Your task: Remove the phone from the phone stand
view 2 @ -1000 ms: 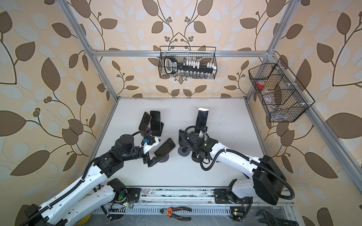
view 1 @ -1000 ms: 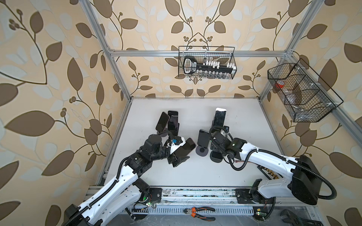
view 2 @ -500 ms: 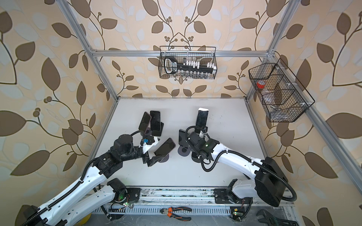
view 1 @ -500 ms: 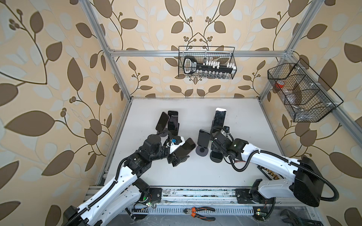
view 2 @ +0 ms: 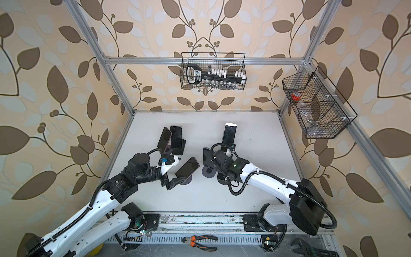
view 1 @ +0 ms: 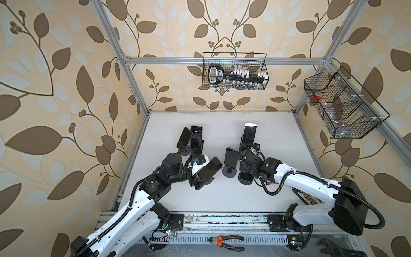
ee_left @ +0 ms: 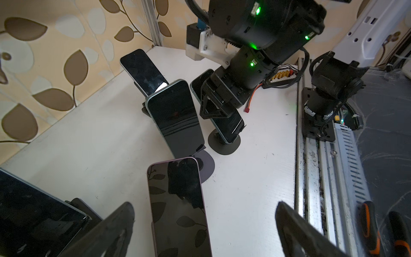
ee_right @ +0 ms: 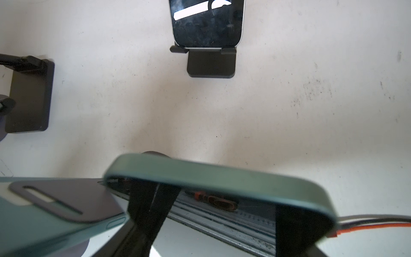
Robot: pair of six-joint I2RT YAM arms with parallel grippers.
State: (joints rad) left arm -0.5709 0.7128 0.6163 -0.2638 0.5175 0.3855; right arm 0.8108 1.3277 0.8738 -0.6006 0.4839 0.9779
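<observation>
Jaws of right gripper (ee_left: pixel 218 112) have narrowed around green phone (ee_right: pixel 211 175).

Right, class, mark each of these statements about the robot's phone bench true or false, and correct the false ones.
1. The left gripper has its jaws wide open. True.
2. The purple phone lies flat on its back. False: it is propped up at a tilt, between the left gripper's fingers.
3. Orange-handled pliers lie by the front rail. True.
4. The wire basket at the back is empty. False: it holds a black and white tool set.
5. The right gripper hovers far from every phone. False: it is right at the green-edged phone.
</observation>
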